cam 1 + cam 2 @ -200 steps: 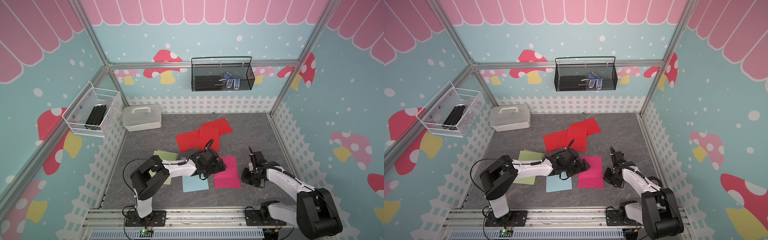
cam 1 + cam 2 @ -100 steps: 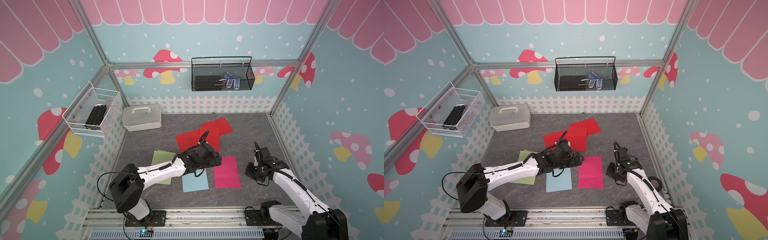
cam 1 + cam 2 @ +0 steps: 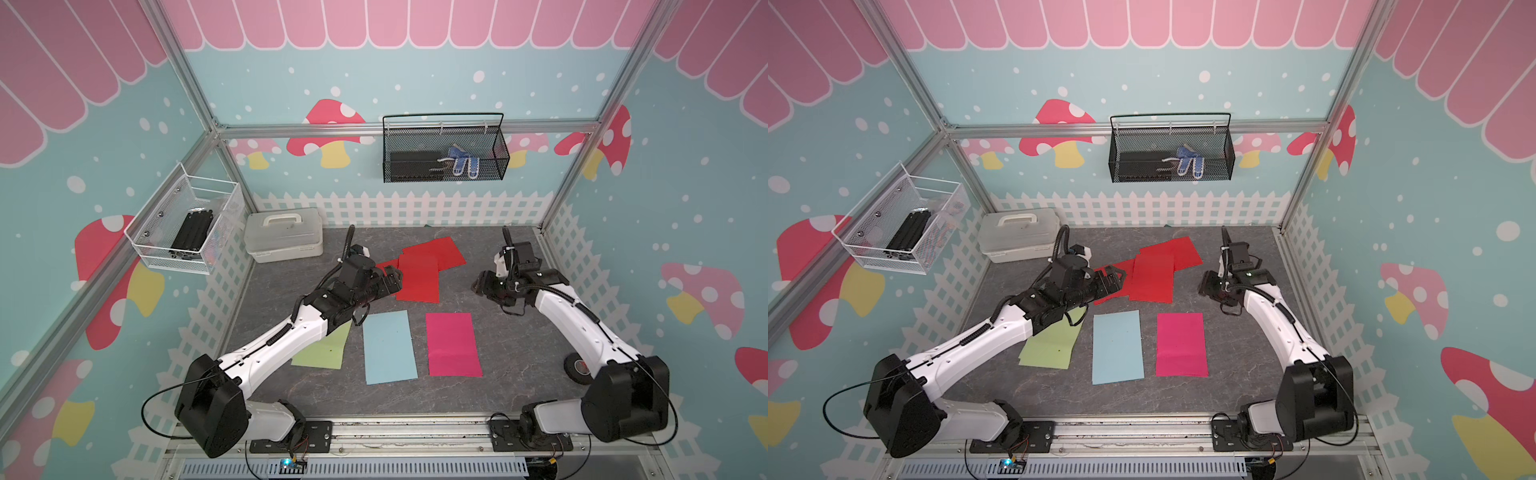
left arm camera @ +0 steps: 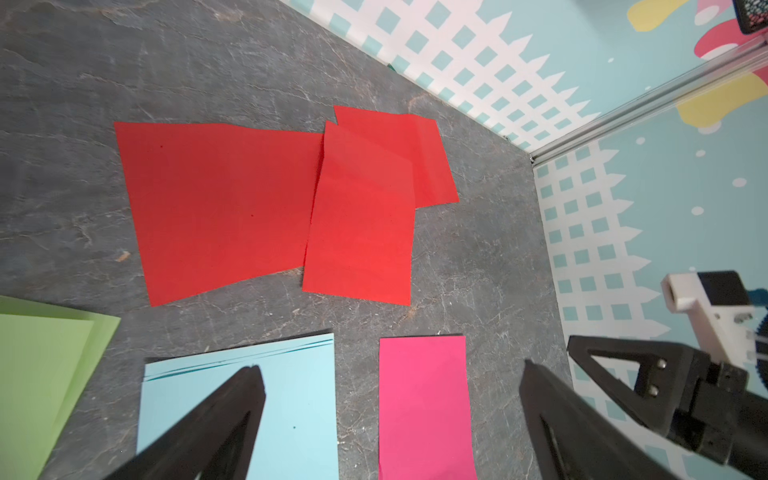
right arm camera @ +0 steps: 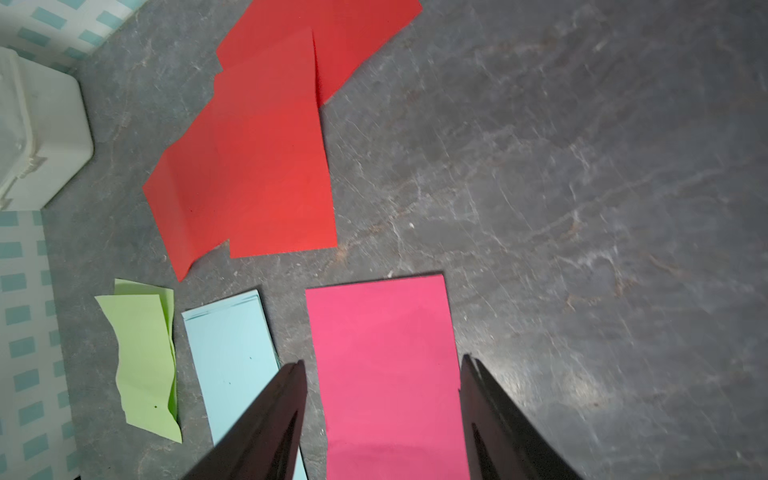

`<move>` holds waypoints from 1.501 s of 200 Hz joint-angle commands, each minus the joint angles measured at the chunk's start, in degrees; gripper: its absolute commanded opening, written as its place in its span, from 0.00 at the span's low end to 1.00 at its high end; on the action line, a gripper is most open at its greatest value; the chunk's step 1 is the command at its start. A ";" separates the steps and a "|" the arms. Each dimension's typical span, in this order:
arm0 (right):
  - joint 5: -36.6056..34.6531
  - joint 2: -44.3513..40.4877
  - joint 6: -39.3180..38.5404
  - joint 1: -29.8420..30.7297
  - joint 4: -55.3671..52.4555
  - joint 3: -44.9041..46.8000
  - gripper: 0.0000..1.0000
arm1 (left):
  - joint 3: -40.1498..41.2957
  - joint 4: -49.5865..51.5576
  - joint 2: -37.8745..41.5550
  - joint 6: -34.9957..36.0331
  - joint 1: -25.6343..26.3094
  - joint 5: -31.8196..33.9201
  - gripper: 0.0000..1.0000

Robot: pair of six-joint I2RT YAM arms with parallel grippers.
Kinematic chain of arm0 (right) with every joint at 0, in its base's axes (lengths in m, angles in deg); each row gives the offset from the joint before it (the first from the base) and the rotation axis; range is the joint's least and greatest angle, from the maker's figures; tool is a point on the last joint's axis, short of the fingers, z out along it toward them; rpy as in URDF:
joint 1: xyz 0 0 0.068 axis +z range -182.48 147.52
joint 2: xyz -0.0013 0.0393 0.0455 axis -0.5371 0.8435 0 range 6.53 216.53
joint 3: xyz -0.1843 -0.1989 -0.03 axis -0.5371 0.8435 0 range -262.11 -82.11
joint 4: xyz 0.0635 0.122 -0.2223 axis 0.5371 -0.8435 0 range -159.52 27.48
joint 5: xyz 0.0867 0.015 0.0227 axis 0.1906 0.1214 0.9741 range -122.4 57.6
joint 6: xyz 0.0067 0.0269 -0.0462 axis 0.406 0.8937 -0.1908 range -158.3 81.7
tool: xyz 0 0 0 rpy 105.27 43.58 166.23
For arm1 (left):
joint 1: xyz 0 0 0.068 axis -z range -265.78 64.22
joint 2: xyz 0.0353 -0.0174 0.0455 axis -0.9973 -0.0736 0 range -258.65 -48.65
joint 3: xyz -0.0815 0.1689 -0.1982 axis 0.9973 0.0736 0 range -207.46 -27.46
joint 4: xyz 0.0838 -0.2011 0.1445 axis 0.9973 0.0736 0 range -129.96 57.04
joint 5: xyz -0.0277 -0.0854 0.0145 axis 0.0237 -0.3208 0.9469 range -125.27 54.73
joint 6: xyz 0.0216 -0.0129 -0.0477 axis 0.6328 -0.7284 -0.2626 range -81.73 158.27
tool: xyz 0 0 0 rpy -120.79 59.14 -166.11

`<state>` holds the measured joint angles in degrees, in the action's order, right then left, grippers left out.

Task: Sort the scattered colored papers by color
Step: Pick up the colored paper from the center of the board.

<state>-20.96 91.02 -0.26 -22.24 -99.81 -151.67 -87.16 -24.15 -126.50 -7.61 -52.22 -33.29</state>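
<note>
Three red papers [image 3: 419,272] [image 3: 1154,274] overlap on the grey floor at mid-back. In front of them lie a green paper [image 3: 324,353], a light blue stack [image 3: 388,347] and a magenta-pink paper [image 3: 453,345], side by side and apart. My left gripper [image 3: 392,278] [image 4: 390,368] hovers open and empty at the left edge of the red papers [image 4: 216,208]. To the right of the red papers, my right gripper [image 3: 480,286] [image 5: 383,360] stands open and empty above bare floor, with the magenta-pink paper [image 5: 382,353] showing between its fingers.
A white lidded box [image 3: 284,239] sits at the back left. A white wire basket [image 3: 187,226] hangs on the left wall and a black mesh basket [image 3: 444,153] on the back wall. A small black roll [image 3: 577,368] lies by the right arm's base.
My right gripper has opened and moved back, away from the magenta-pink paper. My left gripper has drawn back from the blue and pink papers to the red ones.
</note>
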 commanded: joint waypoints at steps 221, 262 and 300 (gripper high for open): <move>22.31 45.20 2.83 -1.21 5.75 -37.23 0.61 | -12.28 -12.65 -25.61 -0.16 -9.75 -21.89 0.90; 22.28 43.10 2.24 -1.30 5.40 -36.31 0.63 | -12.82 -12.41 -25.14 -0.02 -9.83 -21.40 0.91; 23.09 42.77 1.56 -1.69 4.62 -36.17 0.63 | -16.24 -12.11 -29.02 -0.47 -9.78 -22.45 0.91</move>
<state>0.92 136.28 2.39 -23.51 -94.22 -188.56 -100.12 -36.56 -153.36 -7.85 -61.75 -54.65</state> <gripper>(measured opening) 0.631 0.912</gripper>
